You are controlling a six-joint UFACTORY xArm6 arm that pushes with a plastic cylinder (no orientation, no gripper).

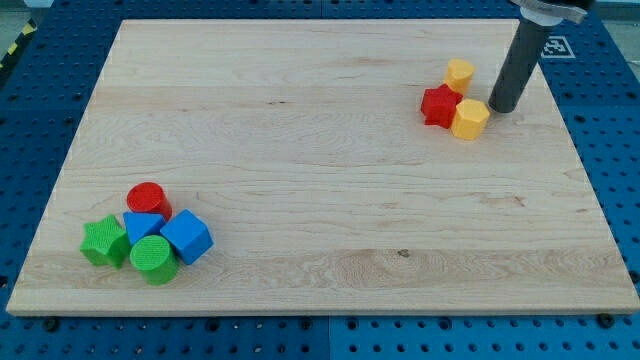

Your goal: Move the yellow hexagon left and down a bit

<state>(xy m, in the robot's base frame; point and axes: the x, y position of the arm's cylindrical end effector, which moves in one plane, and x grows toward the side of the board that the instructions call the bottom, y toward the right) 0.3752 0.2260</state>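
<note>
The yellow hexagon (470, 118) lies near the view's top right, touching the red star-shaped block (440, 105) on its left. A second yellow block (459, 73) sits just above them. My tip (500, 108) stands right beside the yellow hexagon, on its right and slightly above, touching or almost touching it.
A cluster sits at the view's bottom left: a red cylinder (148, 199), a blue block (142, 226), a blue cube (187, 237), a green star (105, 242) and a green cylinder (153, 259). The wooden board (320, 200) ends close to the right of my tip.
</note>
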